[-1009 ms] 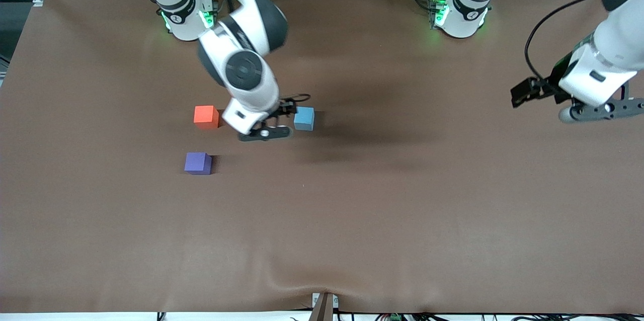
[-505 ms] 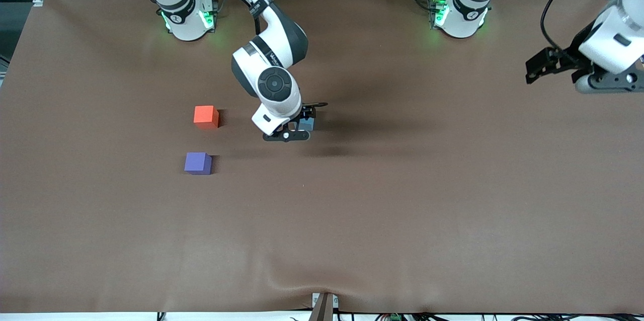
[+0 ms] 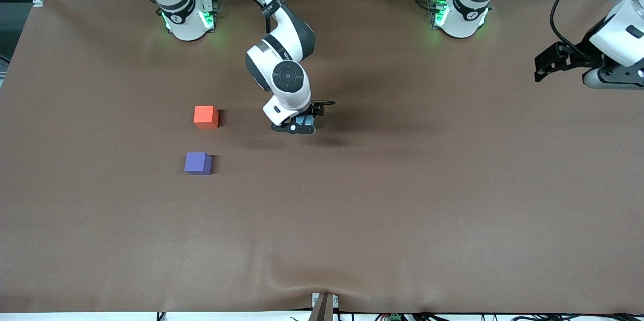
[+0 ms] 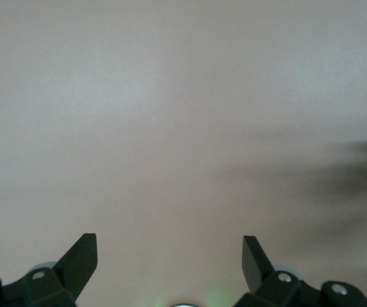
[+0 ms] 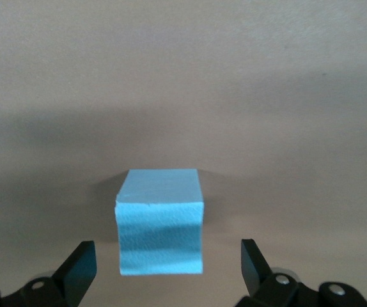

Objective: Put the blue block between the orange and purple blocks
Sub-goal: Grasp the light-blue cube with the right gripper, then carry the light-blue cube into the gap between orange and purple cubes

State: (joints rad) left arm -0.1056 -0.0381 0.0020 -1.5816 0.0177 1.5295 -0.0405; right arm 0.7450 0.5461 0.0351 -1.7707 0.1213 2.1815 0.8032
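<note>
The blue block (image 3: 303, 120) sits on the brown table, mostly covered by my right gripper (image 3: 300, 125) in the front view. In the right wrist view the blue block (image 5: 161, 220) lies below my open fingers, untouched, with a gap on each side. The orange block (image 3: 206, 116) lies toward the right arm's end of the table. The purple block (image 3: 197, 163) lies nearer the front camera than the orange one. My left gripper (image 3: 606, 77) waits open and empty over the table's edge at the left arm's end; its wrist view shows its fingertips (image 4: 84, 252) over bare table.
The brown table cover (image 3: 402, 185) has a wrinkle near its front edge (image 3: 297, 270). A bracket (image 3: 323, 306) sticks up at the middle of the front edge.
My right gripper moved from between the orange and blue blocks to over the blue block and lowered toward it. My left gripper drew back toward its end of the table.
</note>
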